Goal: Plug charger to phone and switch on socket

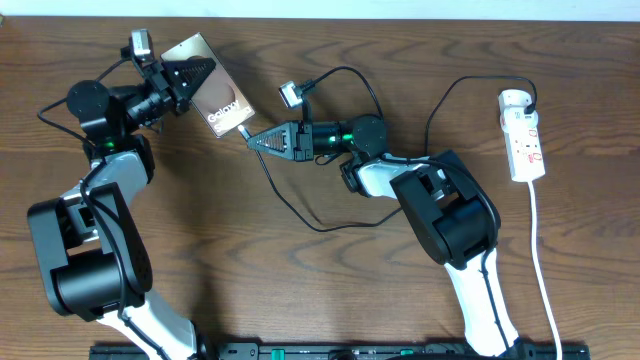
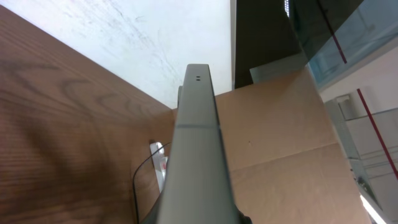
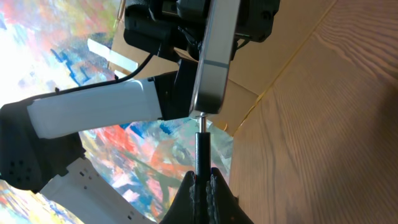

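Left fingers (image 1: 193, 72): clamped on the phone (image 1: 218, 98), which I hold tilted at the table's (image 1: 300, 300) upper left. Right fingers (image 1: 268, 138): pressed together on the charger (image 1: 320, 229) just behind its connector tip (image 3: 202, 118). The tip touches the phone's lower edge; I cannot tell whether it is seated. The cable lies in slack loops across the table. Plug (image 1: 528, 97): in the socket (image 1: 527, 150), which lies flat at far right. White cord (image 1: 540, 260): runs toward the near edge.
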Motion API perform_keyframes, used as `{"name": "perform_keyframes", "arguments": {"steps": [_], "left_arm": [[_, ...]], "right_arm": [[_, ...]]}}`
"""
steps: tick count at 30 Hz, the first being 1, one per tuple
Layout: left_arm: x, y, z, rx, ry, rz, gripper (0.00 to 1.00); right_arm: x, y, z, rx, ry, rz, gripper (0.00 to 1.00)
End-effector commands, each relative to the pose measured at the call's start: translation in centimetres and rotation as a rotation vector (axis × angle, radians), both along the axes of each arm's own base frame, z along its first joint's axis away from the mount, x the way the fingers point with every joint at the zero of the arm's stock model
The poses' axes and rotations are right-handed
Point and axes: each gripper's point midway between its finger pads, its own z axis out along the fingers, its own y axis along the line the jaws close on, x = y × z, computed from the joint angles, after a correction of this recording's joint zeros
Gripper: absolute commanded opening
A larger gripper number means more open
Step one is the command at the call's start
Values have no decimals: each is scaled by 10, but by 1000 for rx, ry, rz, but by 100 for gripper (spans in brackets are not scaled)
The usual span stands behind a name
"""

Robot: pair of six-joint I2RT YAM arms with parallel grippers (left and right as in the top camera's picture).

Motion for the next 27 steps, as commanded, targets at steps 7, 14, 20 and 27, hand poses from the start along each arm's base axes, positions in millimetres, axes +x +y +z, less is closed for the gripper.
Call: {"name": "perform_keyframes", "arguments": {"steps": [7, 14, 20, 27], "left_arm": [[-1, 0, 9, 12, -36, 0, 7], [-1, 0, 9, 19, -46, 1, 7], [-1, -1, 9, 19, -46, 1, 7], [-1, -5, 8, 22, -49, -12, 7]], "right_arm": [[-1, 1, 10, 38, -60, -12, 1], [0, 1, 10, 38, -60, -12, 1], [0, 1, 10, 38, -59, -13, 1], [-1, 1, 10, 38, -59, -12, 1]]}}
